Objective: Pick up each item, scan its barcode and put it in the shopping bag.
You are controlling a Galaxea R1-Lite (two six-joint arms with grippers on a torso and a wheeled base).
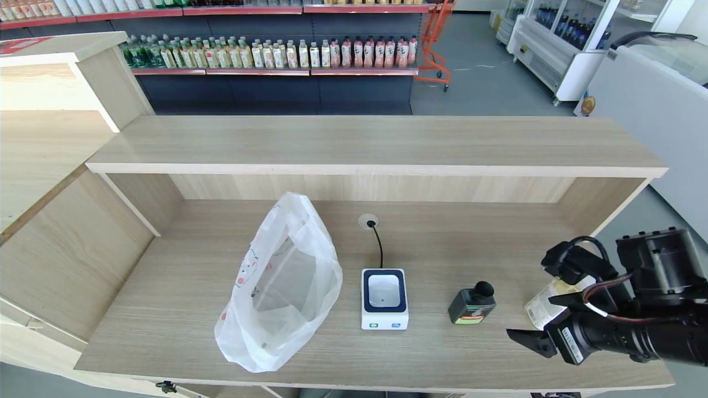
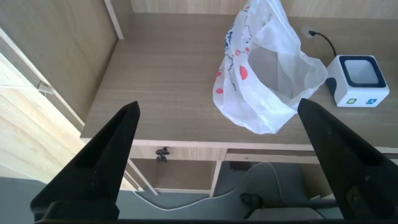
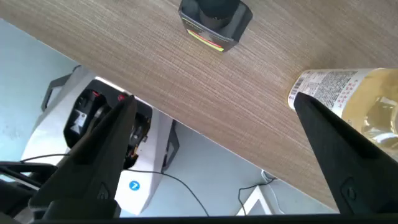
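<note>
- The left gripper (image 2: 217,104) hangs off the near edge of the light wood-grain surface (image 1: 453,354), on the bag's side. Its jaws are spread wide and hold nothing.
- The right gripper (image 3: 214,101) is held well above the right near corner of the surface. Its jaws are also spread wide and clamp nothing.
- A clear, pale yellow bottle with a white printed label (image 1: 545,307) lies on its side at the right end of the surface. It is below the right gripper and partly hidden behind it. In the right wrist view its label end appears against one black finger (image 3: 336,155); whether they touch I cannot tell.
- A small dark bottle with a black cap and a red-and-green label (image 1: 472,304) stands between the pale bottle and the scanner, apart from both.
- A white box-shaped scanner with a dark blue frame around its window (image 1: 385,298) sits mid-surface. Its black cable (image 1: 379,246) runs back to a round hole in the surface.
- A white translucent plastic shopping bag with small red prints (image 1: 279,287) stands just left of the scanner, mouth gaping toward the front.
- Shelves of drink bottles (image 1: 265,52) line the aisle behind.
</note>
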